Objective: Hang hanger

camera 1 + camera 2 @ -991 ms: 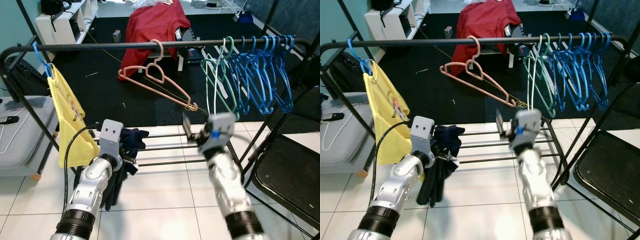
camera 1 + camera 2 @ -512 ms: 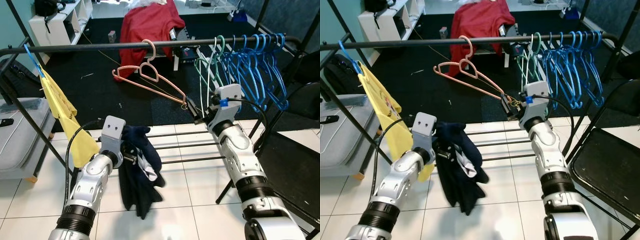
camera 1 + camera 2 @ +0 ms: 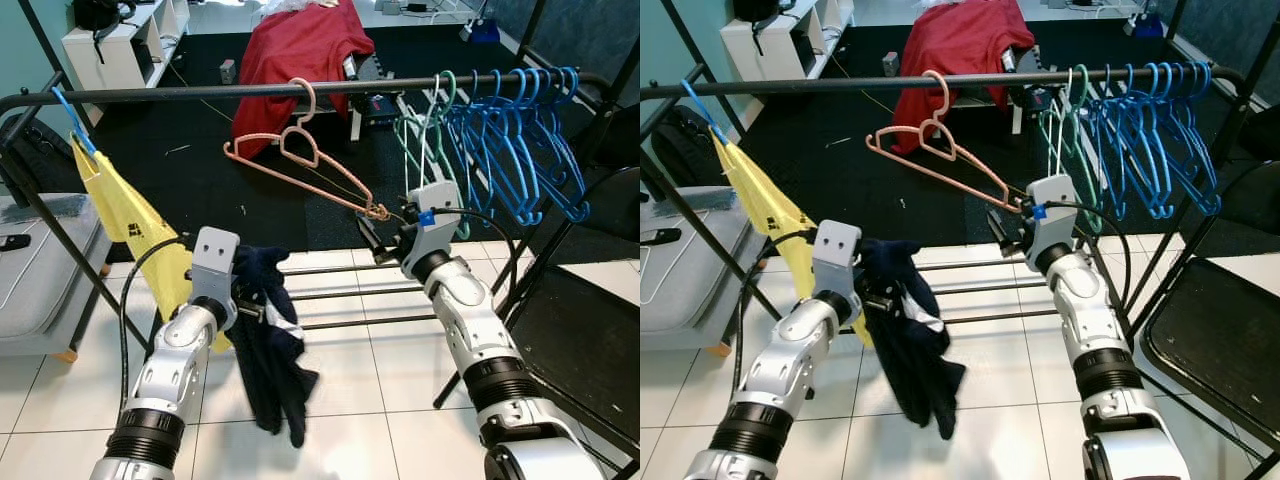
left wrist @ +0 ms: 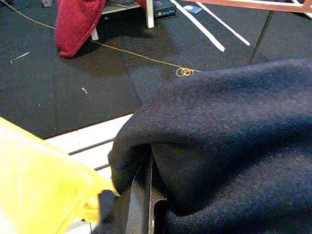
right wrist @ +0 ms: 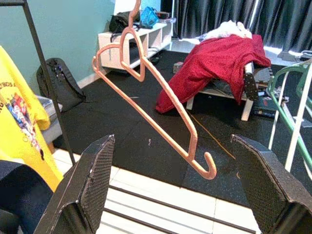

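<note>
One pink hanger point(image 3: 305, 160) hangs tilted by its hook on the black clothes rail point(image 3: 180, 93), its low end at 4 o'clock just beside the right gripper point(image 5: 180, 195), whose fingers stand wide apart around that tip without touching it. The left gripper point(image 3: 245, 305) clamps a dark navy garment point(image 3: 270, 360) that dangles toward the tiled floor point(image 3: 350, 400). One yellow shirt point(image 3: 130, 225) hangs at 9 o'clock; blue hangers point(image 3: 520, 140), too bunched to count, and green hangers point(image 3: 425, 140) crowd 2 o'clock. One red cloth point(image 3: 300, 50) drapes at 12 o'clock.

arms: silver, jointed, black cuff bands
wrist blocks: grey, two dark screws
cables: black loops
right gripper point(image 5: 170, 195) fingers point(image 5: 90, 180): black, textured pads
</note>
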Tool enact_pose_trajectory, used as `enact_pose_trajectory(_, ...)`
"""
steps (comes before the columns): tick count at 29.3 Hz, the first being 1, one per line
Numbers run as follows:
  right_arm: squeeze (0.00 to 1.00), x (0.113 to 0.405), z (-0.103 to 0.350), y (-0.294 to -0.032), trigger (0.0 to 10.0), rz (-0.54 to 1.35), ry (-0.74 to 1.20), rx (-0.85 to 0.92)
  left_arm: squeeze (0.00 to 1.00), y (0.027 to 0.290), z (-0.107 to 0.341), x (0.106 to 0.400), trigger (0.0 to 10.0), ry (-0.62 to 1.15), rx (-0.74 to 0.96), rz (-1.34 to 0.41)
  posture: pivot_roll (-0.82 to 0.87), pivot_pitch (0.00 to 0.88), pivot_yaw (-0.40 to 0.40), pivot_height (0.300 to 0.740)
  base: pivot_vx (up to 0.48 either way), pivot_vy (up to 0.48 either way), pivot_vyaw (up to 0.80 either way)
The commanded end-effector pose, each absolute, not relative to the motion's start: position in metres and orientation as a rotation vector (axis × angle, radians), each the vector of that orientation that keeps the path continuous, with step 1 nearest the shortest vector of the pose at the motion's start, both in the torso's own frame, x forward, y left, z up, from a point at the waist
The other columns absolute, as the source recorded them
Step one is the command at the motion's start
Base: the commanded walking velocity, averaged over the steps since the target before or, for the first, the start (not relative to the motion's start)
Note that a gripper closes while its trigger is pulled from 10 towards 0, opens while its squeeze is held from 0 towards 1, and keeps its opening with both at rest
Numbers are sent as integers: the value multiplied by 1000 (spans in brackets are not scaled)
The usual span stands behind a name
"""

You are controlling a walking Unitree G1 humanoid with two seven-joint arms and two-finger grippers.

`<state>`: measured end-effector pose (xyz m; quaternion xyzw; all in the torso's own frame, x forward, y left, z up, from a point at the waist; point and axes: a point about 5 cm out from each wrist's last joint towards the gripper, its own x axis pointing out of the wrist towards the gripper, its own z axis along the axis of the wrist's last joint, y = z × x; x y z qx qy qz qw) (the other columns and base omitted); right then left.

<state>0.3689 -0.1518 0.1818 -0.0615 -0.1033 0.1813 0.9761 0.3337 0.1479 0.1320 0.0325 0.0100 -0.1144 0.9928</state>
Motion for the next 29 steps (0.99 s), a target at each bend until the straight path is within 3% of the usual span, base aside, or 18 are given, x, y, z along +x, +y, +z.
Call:
enact_pose_trajectory(1, 0, 369, 181, -150, 10000, 369, -213, -151, 0, 147, 136, 334, 10000, -1, 67, -239, -51, 114, 28, 740, 315, 0, 0)
enact_pose_trajectory(7, 0, 368, 181, -149, 10000, 365, -221, -198, 0, 146, 136, 334, 10000, -4, 67, -236, -51, 110, 25, 740, 356, 0, 775)
enact_pose_trajectory(21, 0, 365, 188, -149, 10000, 360, -286, -197, 0, 143, 137, 334, 10000, -9, 46, -261, -55, 124, 20, 740, 378, 0, 0)
enact_pose_trajectory(29, 0, 359, 196, -147, 10000, 362, -356, -202, 0, 140, 136, 331, 10000, -6, 37, -293, -59, 133, 25, 740, 0, 0, 0)
